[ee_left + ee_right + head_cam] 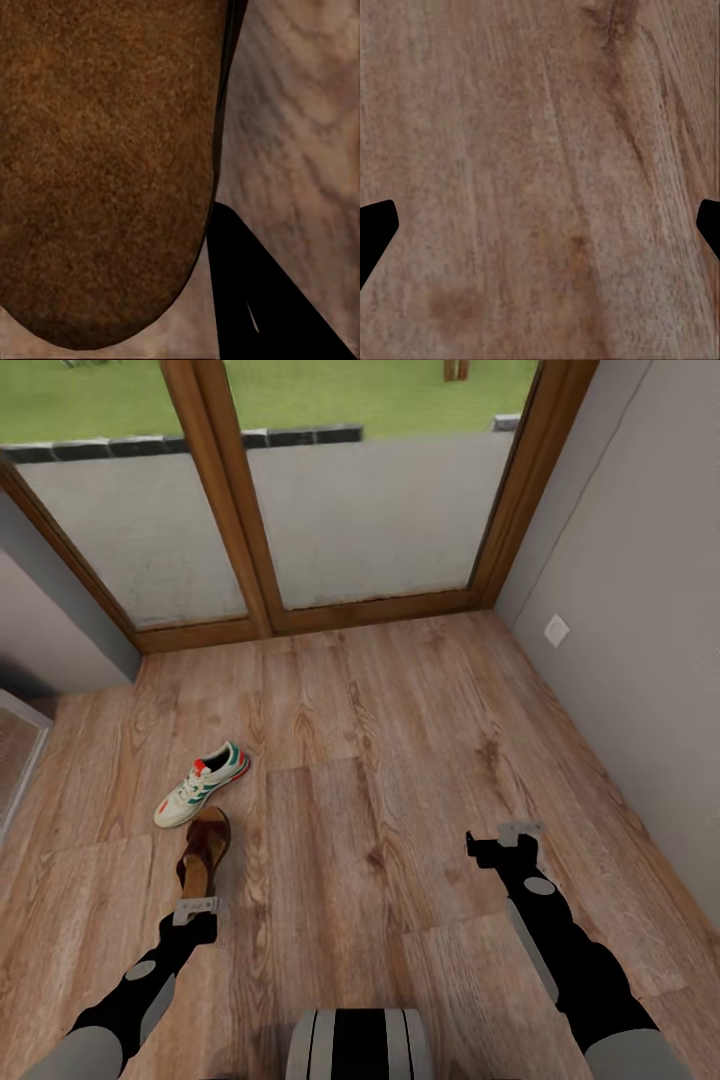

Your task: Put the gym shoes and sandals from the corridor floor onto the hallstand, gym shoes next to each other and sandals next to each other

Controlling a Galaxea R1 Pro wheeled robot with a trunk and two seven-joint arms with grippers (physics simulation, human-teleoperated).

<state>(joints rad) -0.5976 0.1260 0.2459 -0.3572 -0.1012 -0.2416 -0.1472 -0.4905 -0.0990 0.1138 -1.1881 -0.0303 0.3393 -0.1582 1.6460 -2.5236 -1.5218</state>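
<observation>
One gym shoe (201,784), cream with green stripes and a red tongue label, lies on the corridor floor (400,760) ahead to the left. Just nearer than it is a dark brown sandal (204,848), its heel end raised toward my left gripper (196,907). In the left wrist view the sandal's brown surface (105,165) is very close, with one black finger (259,300) pressed against its edge, so the gripper is shut on it. Over bare planks to the right my right gripper (506,843) is open, its fingertips (375,232) wide apart. The hallstand is out of view.
Wood-framed glass doors (250,490) close the corridor's far end. A grey wall with a white socket (556,629) runs along the right. A grey wall corner (60,630) and a pale panel (12,760) stand at the left. My base (360,1045) shows at the bottom.
</observation>
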